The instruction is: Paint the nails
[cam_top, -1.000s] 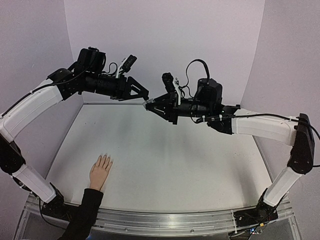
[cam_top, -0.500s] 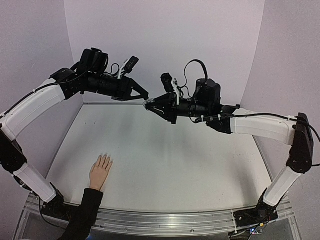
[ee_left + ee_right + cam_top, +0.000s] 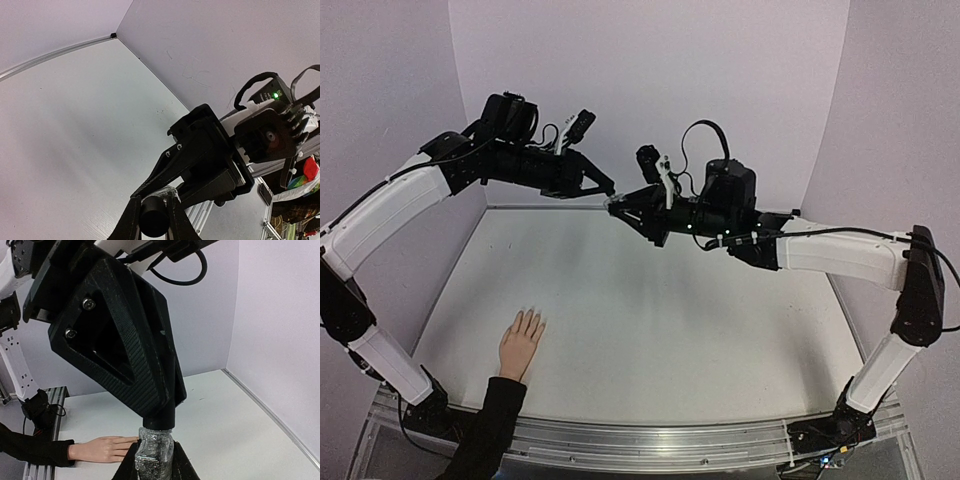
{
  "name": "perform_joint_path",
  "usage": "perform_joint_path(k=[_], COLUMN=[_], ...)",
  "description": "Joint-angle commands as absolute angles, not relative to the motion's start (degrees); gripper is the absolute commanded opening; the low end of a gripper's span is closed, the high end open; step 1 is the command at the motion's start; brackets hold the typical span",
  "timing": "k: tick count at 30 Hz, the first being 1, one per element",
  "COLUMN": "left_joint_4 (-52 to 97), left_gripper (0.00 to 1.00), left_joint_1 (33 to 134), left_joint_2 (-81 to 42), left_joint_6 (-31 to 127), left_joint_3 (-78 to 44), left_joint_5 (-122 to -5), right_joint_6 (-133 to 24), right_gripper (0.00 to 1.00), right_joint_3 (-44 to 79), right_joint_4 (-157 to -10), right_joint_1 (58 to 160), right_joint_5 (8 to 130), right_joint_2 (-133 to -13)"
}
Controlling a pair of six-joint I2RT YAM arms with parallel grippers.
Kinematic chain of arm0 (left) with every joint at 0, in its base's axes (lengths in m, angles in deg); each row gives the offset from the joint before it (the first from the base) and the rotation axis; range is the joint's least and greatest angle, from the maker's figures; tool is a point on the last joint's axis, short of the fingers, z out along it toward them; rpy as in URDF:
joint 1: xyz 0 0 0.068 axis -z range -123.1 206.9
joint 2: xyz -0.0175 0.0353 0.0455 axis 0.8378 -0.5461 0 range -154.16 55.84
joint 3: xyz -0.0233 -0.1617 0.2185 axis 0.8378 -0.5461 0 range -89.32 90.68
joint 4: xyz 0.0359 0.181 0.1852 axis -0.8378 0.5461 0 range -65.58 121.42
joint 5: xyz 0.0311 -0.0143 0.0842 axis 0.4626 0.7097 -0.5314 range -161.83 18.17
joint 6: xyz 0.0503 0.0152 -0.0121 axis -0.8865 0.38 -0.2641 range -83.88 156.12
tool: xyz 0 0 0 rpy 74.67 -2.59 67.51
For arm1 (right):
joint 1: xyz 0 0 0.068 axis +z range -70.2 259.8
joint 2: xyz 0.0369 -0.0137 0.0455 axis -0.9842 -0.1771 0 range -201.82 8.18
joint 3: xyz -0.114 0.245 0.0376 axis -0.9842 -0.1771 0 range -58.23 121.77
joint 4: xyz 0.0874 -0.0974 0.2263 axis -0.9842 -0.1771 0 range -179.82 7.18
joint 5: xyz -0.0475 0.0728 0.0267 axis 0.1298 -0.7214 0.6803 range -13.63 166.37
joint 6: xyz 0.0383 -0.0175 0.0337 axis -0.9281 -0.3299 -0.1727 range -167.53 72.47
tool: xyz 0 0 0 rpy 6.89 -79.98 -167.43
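The left fingers were clamped on the cap, the right fingers on the bottle; the nails lay near the worktop's near-left corner. Polish might be spilled if the bottle were tilted.

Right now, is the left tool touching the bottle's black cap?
Touching. The left wrist view shows the left tool clamped against both sides of the black cap, with no gap visible.

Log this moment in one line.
left gripper: shut on black round cap | right gripper: shut on clear glittery bottle | pale peach hand: flat on table
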State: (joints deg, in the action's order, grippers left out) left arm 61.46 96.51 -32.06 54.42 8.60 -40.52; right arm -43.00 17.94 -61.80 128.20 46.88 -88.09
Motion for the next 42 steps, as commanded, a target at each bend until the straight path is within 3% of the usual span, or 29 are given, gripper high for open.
perform_joint_path(k=[1,12,30,31,32,34,37,39,42], left_joint_4=[62.5,63.1,62.2,61.8,61.3,58.7,52.1,46.5,38.7], left_gripper=[0.0,0.0,0.0,0.04,0.15,0.43,0.75,0.83,0.82], left_joint_1=[96.5,96.5,96.5,96.5,96.5,96.6,96.5,96.5,96.5], left_joint_2=[-31.7,-31.7,-31.3,-31.5,-31.6,-30.7,-26.6,-23.7,-20.7], left_joint_6=[56.7,61.7,64.2,64.4,64.4,64.4,63.8,63.2,63.0], left_joint_3=[12.9,14.1,14.2,14.2,13.9,12.0,6.9,2.5,-3.4], left_joint_5=[-46.0,-53.1,-52.3,-51.8,-51.0,-49.7,-48.1,-46.3,-43.0], right_joint_6=[-42.1,-40.2,-40.6,-40.7,-41.2,-43.2,-46.4,-48.4,-51.6], right_gripper=[0.0,0.0,0.0,0.0,0.0,0.0,0.0,0.0,0.0], right_joint_3=[19.7,19.9,19.5,20.0,20.3,20.2,18.8,18.6,17.5], right_joint_4=[-61.3,-61.3,-60.1,-60.1,-60.0,-59.2,-57.2,-56.2,-52.9], right_joint_1=[128.5,130.7,131.9,132.3,132.4,131.9,129.7,128.3,127.6], right_joint_5=[56.1,68.9,73.8,74.6,74.4,71.9,60.1,48.7,38.5], right_joint_2=[-89.1,-89.9,-90.3,-90.5,-90.7,-90.6,-89.3,-88.7,-87.7])
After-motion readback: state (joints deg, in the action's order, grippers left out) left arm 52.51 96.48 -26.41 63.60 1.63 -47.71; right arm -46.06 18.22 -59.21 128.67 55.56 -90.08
